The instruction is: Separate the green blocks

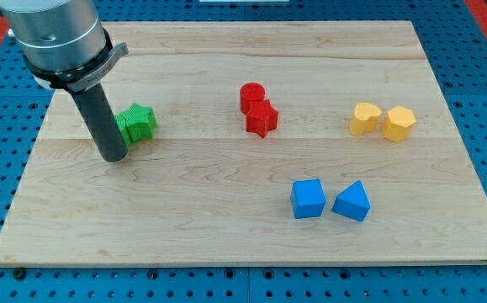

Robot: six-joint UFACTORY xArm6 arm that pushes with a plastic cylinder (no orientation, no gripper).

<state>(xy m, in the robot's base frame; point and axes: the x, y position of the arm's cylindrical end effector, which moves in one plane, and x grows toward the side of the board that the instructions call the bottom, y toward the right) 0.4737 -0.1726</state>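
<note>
My tip [113, 157] rests on the pale wooden desk [226, 236], just left of two touching green blocks [136, 123] at upper left. No pincer exists. The small, rigid blocks should slide easily if pushed between them.

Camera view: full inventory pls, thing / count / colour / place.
Wooden board: 1, light wood, fills most of the view.
Green blocks: 2, green, pressed together, shapes unclear, view's left.
Red cylinder block: 1, red, top centre.
Red star-shaped block: 1, red, touching the cylinder from below.
Yellow blocks: 2, yellow, side by side, view's right.
Blue cube block: 1, blue, lower right.
Blue wedge-like block: 1, blue, right of the cube.
My tip: 1, dark rod, just left of the green blocks.
</note>
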